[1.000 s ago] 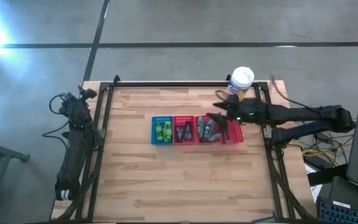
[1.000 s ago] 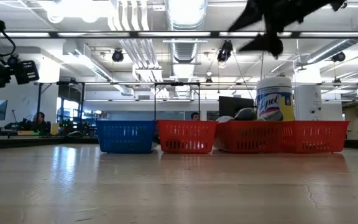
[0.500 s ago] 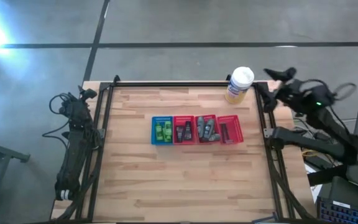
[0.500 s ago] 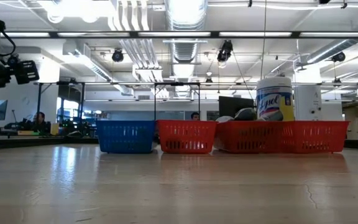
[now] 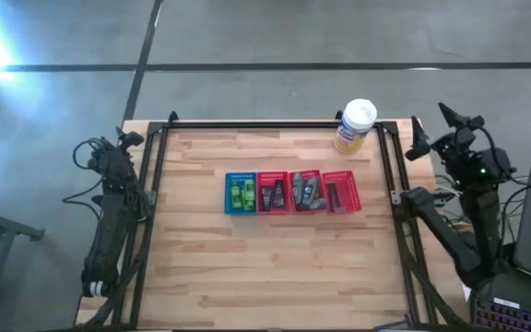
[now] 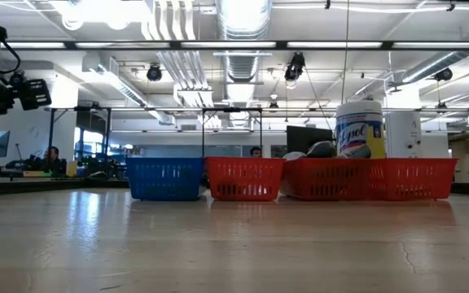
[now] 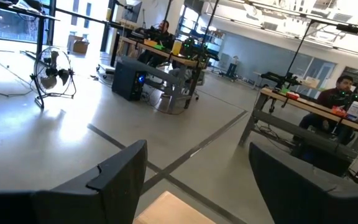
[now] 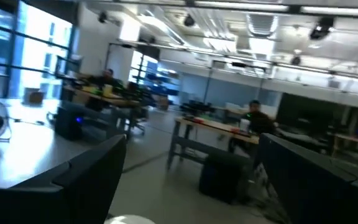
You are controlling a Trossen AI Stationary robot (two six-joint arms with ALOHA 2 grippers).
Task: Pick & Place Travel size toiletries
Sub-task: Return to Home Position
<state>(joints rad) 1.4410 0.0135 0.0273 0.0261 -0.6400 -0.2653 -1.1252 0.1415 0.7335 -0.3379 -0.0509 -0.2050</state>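
Note:
The toiletries lie sorted in a row of four small trays at the table's middle. Green packets (image 5: 241, 193) fill the blue tray. Dark tubes (image 5: 273, 195), grey oval containers (image 5: 306, 191) and a thin dark stick (image 5: 336, 194) each lie in one of the three red trays. In the low view a grey oval (image 6: 320, 150) pokes above a red tray's rim. My right gripper (image 5: 430, 127) (image 8: 194, 140) is open and empty, beyond the table's right edge near the far corner. My left gripper (image 5: 127, 138) (image 7: 197, 149) is open too, parked off the left edge.
A tall yellowish canister with a white lid (image 5: 356, 124) (image 6: 359, 129) stands at the far edge, behind the red trays. A dark frame (image 5: 275, 124) runs round the table. Bare wood (image 5: 275, 267) lies near of the trays. People sit at desks in the room beyond.
My right arm has pulled away from above the right-hand red trays. It swung up and toward the table's right edge, then folded back beyond that edge near the far corner. The trays and their contents have stayed where they were.

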